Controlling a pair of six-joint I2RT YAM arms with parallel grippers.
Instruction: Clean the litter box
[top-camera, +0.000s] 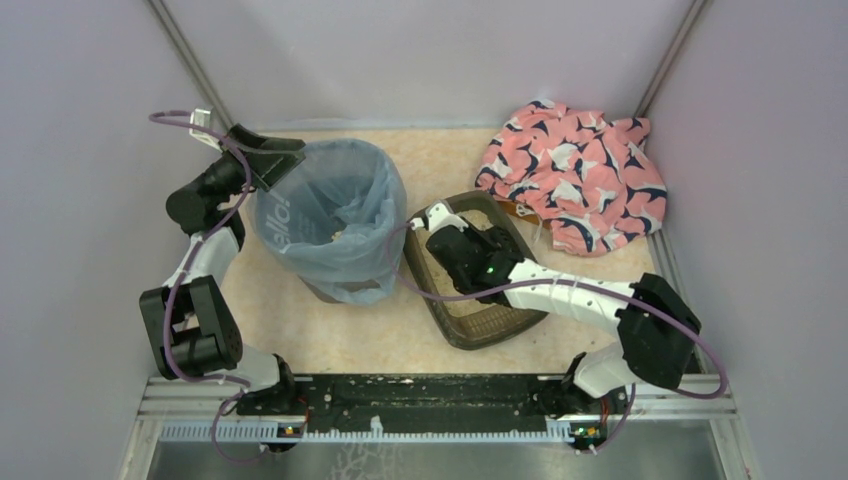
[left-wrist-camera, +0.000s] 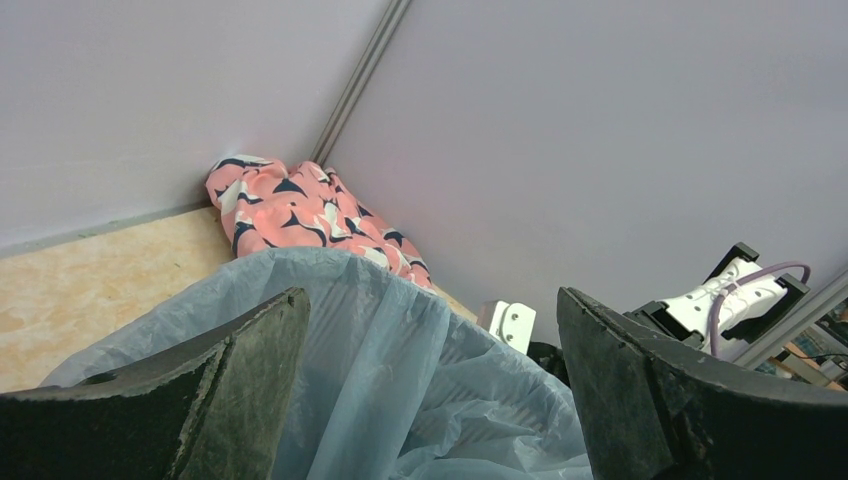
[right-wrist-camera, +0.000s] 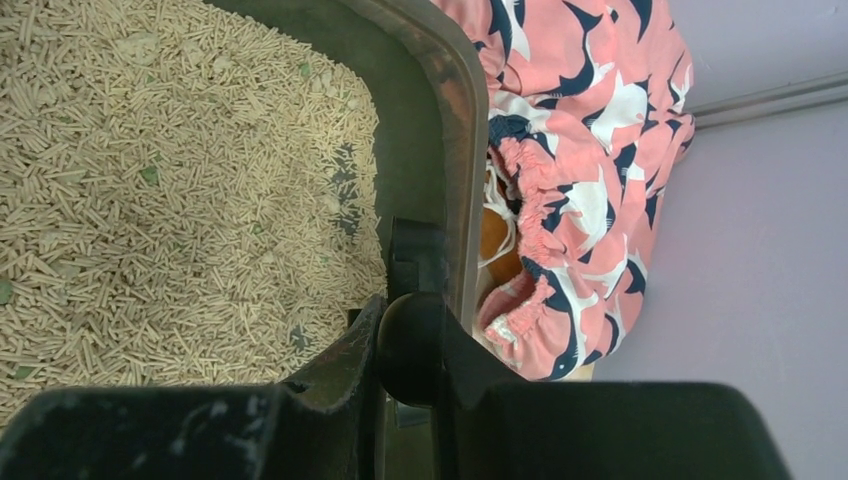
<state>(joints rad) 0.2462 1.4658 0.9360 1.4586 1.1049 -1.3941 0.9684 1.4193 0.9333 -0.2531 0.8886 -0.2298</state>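
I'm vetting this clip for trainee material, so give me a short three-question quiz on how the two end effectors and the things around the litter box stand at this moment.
1. True or false: the left end effector stands open beside the bag-lined bin.
2. The right end effector is shut on: A) a black handle, B) a bag edge, C) nothing.
3. Fill in: the pink patterned cloth lies right beside the ___.
Key: 1 true; 2 A; 3 litter box.
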